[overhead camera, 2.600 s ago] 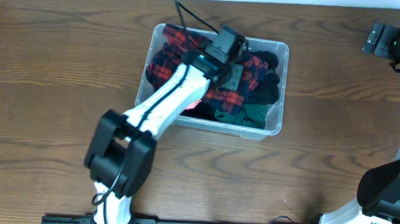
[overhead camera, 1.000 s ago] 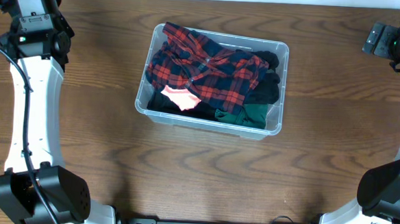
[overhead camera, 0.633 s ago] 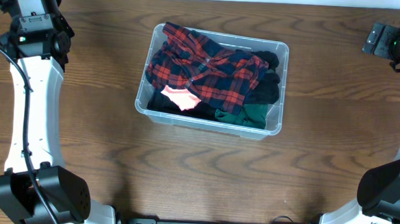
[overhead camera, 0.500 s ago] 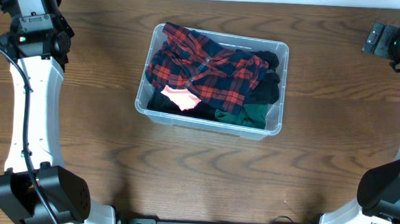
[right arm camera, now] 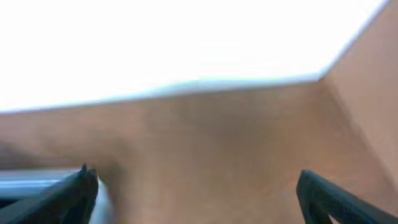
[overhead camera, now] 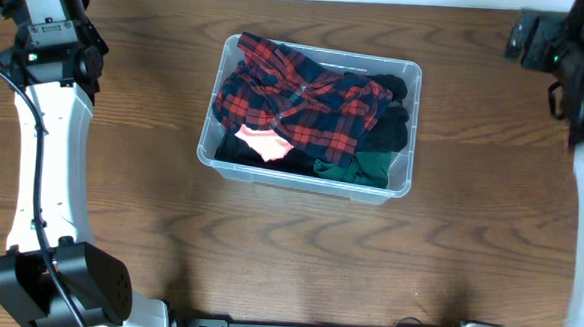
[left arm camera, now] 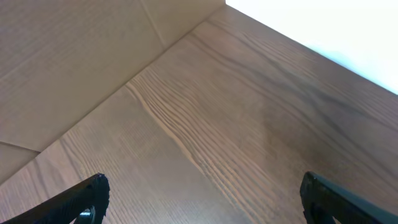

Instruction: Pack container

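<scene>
Because both wrist cameras show fingertips set wide apart with only bare wood between them, the left gripper [left arm camera: 202,202] and the right gripper [right arm camera: 196,196] are each judged released and carrying nothing. The right wrist view is blurred, so finer detail there cannot be read.

In the overhead view the left gripper sits at the far left corner of the table [overhead camera: 286,268] and the right gripper at the far right corner. Both are well apart from the container [overhead camera: 301,184].

The container stands upright near the middle of the table, toward its far edge, with its long sides running roughly left to right. It holds:

- a red-and-black plaid garment [overhead camera: 305,104], spread over most of the top layer;
- a black garment [overhead camera: 389,124], bunched at the right end;
- a green garment [overhead camera: 362,167], at the near right corner;
- a pale pink item [overhead camera: 263,142], partly exposed near the near left side.

Progress assessment: the loading stage appears largely or fully complete. No loose clothing shows on the table outside the container, and neither arm is positioned over it. The plaid garment lies crumpled, not folded flat, and rises close to the rim at the far left corner, so pressing it down may remain. No lid is visible, so whether a closing step is required cannot be determined.
</scene>
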Motion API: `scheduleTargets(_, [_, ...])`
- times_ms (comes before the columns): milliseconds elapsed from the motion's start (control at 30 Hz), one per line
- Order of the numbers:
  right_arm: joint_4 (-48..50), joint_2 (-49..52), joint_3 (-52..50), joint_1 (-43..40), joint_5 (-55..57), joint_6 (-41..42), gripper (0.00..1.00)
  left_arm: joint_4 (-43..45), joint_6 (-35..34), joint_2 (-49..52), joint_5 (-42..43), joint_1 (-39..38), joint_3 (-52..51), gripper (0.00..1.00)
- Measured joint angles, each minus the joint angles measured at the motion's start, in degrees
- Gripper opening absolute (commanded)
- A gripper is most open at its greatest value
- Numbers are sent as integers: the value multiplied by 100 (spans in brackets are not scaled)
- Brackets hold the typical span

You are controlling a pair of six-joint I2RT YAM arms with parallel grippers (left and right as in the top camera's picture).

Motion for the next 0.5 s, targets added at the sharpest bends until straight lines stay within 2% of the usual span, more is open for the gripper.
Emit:
scheduleTargets(100, [1270,-1075,-940,299,-59,-28,99,-2,2,0,0,-2,0,98])
scheduleTargets(233, [2992,-2581,-2826,439,-363,-42,99,-2,2,0,0,-2,0,98])
scheduleTargets(500, [4920,-4704,-6649,439,-1062,9,99,-7,0,0,0,-2,0,98])
